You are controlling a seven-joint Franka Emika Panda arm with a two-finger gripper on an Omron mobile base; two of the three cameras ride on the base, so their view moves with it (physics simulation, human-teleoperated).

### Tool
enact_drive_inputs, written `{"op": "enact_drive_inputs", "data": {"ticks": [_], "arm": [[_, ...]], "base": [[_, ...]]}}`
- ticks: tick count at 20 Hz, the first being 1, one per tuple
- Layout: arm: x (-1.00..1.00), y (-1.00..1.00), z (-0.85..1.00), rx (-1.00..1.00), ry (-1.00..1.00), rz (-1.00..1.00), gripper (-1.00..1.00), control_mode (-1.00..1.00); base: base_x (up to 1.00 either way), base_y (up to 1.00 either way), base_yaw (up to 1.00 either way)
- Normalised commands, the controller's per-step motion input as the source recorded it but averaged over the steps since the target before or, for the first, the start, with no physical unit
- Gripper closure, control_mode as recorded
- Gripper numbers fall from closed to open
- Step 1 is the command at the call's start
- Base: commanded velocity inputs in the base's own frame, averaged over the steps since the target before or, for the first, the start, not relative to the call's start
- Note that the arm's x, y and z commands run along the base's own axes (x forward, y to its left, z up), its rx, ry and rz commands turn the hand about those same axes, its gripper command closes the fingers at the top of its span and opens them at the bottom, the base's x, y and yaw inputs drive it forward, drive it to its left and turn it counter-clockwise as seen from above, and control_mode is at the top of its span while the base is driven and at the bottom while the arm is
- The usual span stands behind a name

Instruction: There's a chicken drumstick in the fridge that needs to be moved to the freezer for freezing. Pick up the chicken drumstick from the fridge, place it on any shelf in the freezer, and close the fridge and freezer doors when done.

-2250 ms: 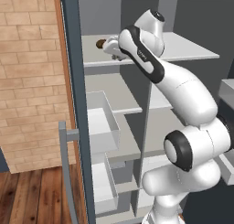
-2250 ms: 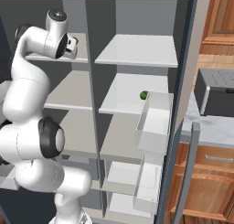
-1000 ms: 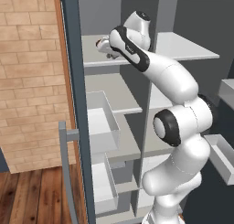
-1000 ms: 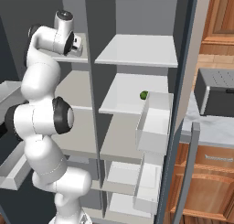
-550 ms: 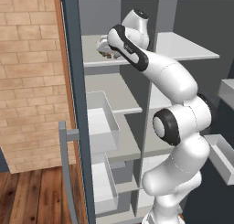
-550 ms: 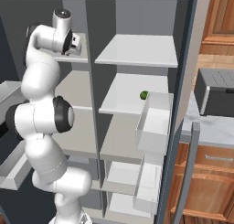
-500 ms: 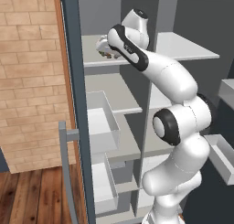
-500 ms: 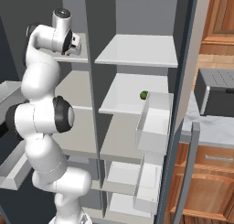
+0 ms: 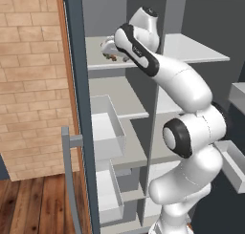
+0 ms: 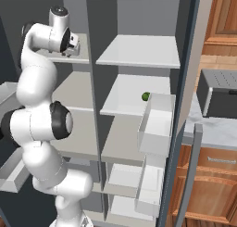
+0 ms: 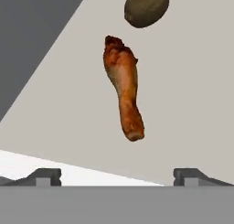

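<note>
A: Left base view: my pincer [image 9: 109, 50] is on the freezer's [image 9: 119, 132] top shelf [image 9: 98, 61]; doors open.

B: Right base view: fridge [image 10: 139, 105] door [image 10: 185, 105] likewise open; closing remains.

A: Hand view: pincer spread, pinching nothing; chicken drumstick [image 11: 123, 91] lies on the shelf, bulb far, stick nearward, beside a brown lump [image 11: 146, 7].

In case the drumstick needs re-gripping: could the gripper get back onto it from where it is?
Probably yes: the gripper is open, and the chicken drumstick lies on the shelf just ahead, apart from the brown lump.
</note>
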Motion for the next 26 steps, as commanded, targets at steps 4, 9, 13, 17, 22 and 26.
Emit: {"op": "enact_drive_inputs", "data": {"ticks": [4, 9, 13, 17, 22, 26], "arm": [[-0.79, -0.25, 0.00, 0.00, 0.00, 0.00, -1.00, -1.00], [-0.97, -0.19, 0.00, 0.00, 0.00, 0.00, -1.00, -1.00], [-0.97, -0.61, 0.00, 0.00, 0.00, 0.00, -1.00, -1.00], [-1.00, -0.72, -0.06, 0.00, 0.00, 0.00, -1.00, -1.00], [-0.87, -0.59, -0.20, -0.01, 0.00, 0.00, -1.00, -1.00], [-0.70, -0.56, -0.18, -0.02, -0.02, 0.00, -1.00, -1.00]], "base": [[0.00, 0.00, 0.00], [0.00, 0.00, 0.00], [0.00, 0.00, 0.00], [0.00, 0.00, 0.00], [0.00, 0.00, 0.00], [0.00, 0.00, 0.00]]}}
